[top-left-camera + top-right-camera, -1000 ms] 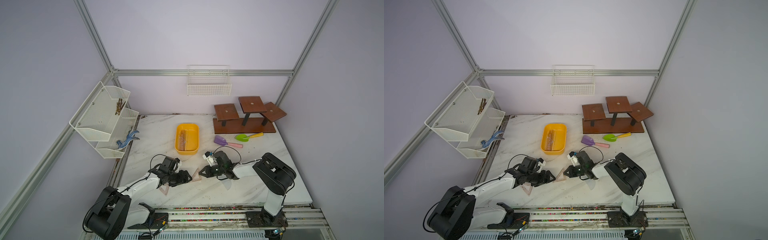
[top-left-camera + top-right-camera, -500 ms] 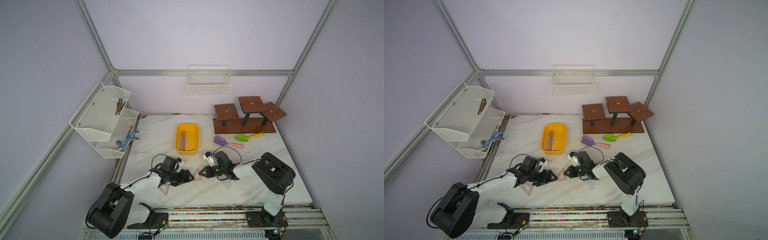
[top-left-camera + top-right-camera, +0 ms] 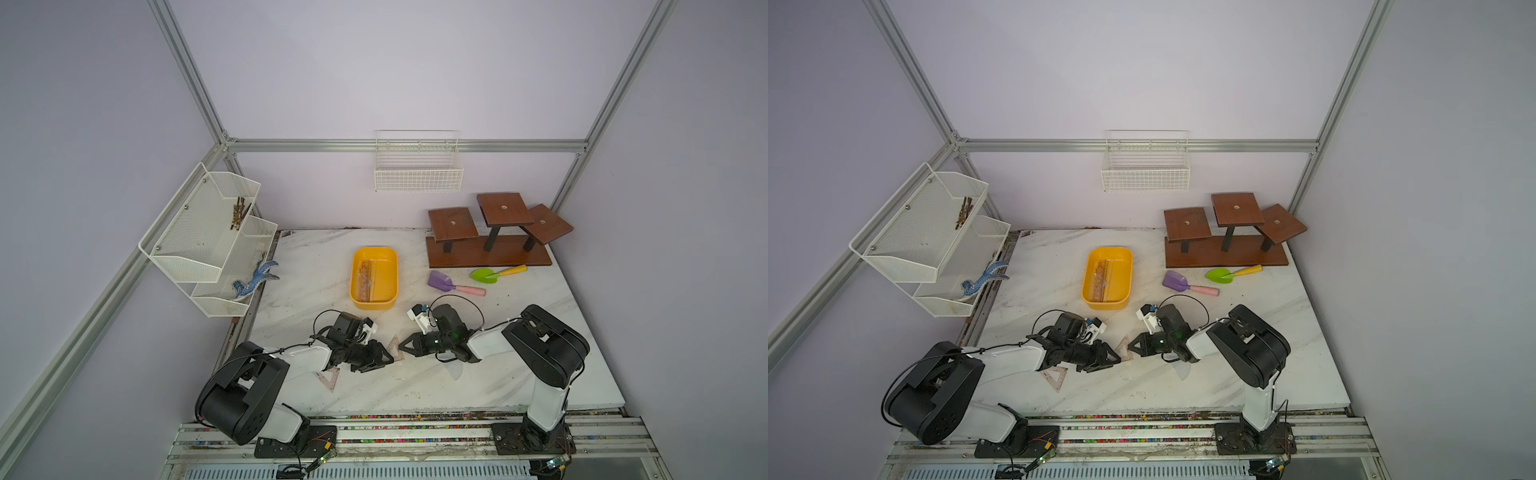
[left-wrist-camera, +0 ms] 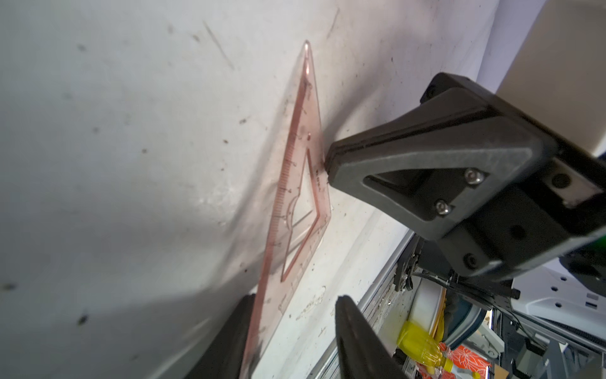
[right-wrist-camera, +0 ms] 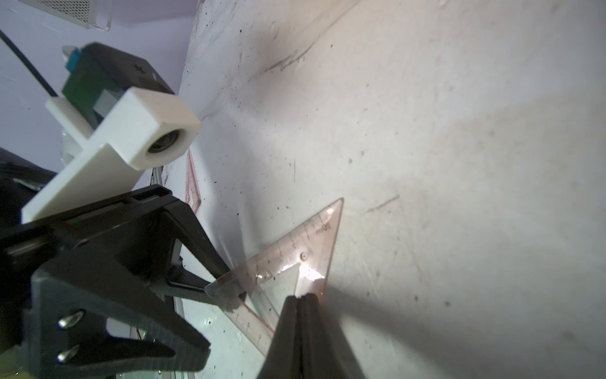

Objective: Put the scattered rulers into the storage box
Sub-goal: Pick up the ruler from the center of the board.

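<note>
A pinkish triangular set square [image 3: 395,347] [image 3: 1124,347] lies at the table's front middle, between my two grippers. My right gripper [image 5: 303,297] [image 3: 401,345] is shut, its tip pressed against one edge of the set square [image 5: 314,249]. My left gripper [image 4: 292,305] [image 3: 1119,359] straddles the opposite corner. The set square [image 4: 295,183] rests against one finger and a gap shows to the other. A second set square [image 3: 328,380] lies by the left arm. The yellow storage box [image 3: 374,251] [image 3: 1108,250] behind holds straight rulers [image 3: 365,278].
A purple shovel [image 3: 442,282] and a green shovel [image 3: 484,274] lie right of the box, before the brown wooden stand [image 3: 490,253]. A white mesh shelf [image 3: 208,232] hangs at the left and a wire basket [image 3: 417,174] on the back wall. A faint clear piece [image 3: 455,370] lies under the right arm.
My left gripper's jaws have narrowed around the set square's corner, and the left arm has edged right. The right gripper has stayed shut against the set square.
</note>
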`<action>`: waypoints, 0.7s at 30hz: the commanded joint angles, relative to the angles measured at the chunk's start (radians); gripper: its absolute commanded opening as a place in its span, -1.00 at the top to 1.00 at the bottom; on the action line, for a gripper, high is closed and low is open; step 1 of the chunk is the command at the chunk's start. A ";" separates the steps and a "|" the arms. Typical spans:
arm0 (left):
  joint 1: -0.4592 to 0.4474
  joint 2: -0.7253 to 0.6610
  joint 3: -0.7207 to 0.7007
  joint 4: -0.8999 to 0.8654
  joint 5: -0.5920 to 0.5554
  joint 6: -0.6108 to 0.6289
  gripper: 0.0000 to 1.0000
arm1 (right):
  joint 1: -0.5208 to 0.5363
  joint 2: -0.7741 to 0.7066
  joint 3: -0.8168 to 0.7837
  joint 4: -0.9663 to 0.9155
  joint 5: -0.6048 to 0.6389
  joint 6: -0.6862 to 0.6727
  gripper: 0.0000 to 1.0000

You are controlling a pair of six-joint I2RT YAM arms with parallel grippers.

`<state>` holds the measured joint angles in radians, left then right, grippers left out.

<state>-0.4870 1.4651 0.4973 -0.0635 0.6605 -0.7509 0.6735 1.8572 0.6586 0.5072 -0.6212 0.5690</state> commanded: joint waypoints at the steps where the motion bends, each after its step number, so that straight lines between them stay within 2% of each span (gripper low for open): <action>1: -0.008 0.052 -0.006 -0.039 -0.048 0.001 0.40 | -0.003 0.029 -0.034 -0.053 0.018 -0.002 0.85; 4: -0.007 0.044 0.001 -0.043 -0.043 0.001 0.71 | -0.013 -0.015 -0.034 -0.075 0.008 -0.005 0.85; 7: -0.007 -0.005 0.027 -0.080 -0.051 -0.006 1.00 | -0.029 -0.124 -0.016 -0.139 0.012 -0.020 0.76; 12: -0.007 -0.155 0.113 -0.112 -0.068 -0.043 1.00 | -0.079 -0.264 0.016 -0.176 -0.006 0.018 0.68; 16: 0.011 -0.240 0.141 -0.004 -0.102 -0.108 1.00 | -0.122 -0.309 0.022 -0.074 -0.030 0.154 0.36; 20: 0.050 -0.257 0.115 0.249 -0.055 -0.218 1.00 | -0.174 -0.274 0.027 0.164 -0.116 0.382 -0.09; 21: 0.060 -0.251 0.110 0.300 -0.041 -0.242 1.00 | -0.183 -0.250 0.030 0.249 -0.143 0.444 -0.15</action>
<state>-0.4511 1.2167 0.6147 0.0319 0.5949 -0.8955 0.5129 1.5696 0.6704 0.5365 -0.6880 0.8112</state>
